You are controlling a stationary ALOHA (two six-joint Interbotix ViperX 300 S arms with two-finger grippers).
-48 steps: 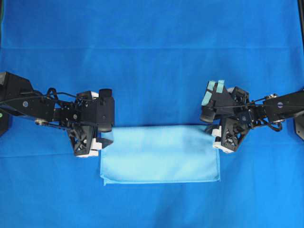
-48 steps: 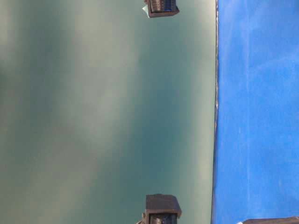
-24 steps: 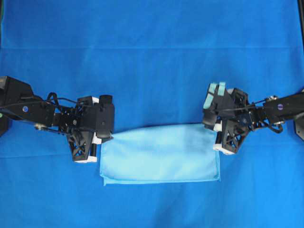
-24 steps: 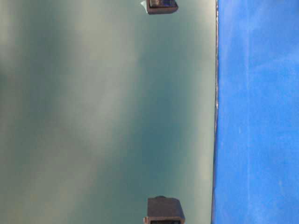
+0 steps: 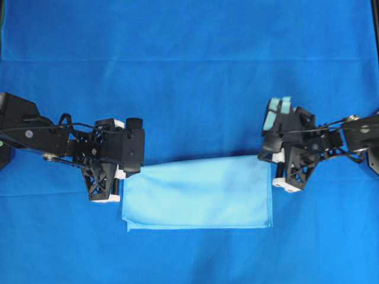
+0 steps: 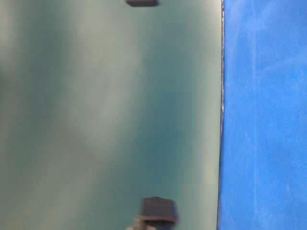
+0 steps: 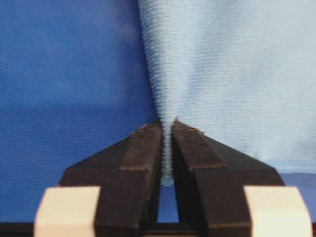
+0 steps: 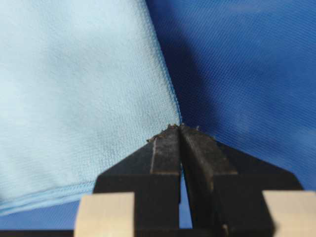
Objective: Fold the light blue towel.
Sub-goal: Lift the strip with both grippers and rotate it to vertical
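The light blue towel (image 5: 198, 192) lies as a folded rectangle on the deep blue cloth, its upper edge slanting up to the right. At the towel's upper left corner my left gripper (image 5: 120, 179) is shut; in the left wrist view the towel (image 7: 232, 74) is pinched into a ridge between its fingertips, with the gripper (image 7: 167, 127) closed on that ridge. My right gripper (image 5: 276, 170) is at the upper right corner. In the right wrist view it (image 8: 180, 127) is shut with the towel's (image 8: 79, 89) hemmed corner running into its tips.
The royal-blue cloth (image 5: 189, 71) covers the whole table, flat behind and in front of the towel. The table-level view is blurred: a green wall (image 6: 96, 115), the blue cloth's edge (image 6: 264, 115) and dark arm parts (image 6: 158, 211) at its top and bottom.
Both grippers went from open to shut on the towel's upper corners. The right gripper then rose slightly, and the towel's upper edge is drawn taut and slanted.
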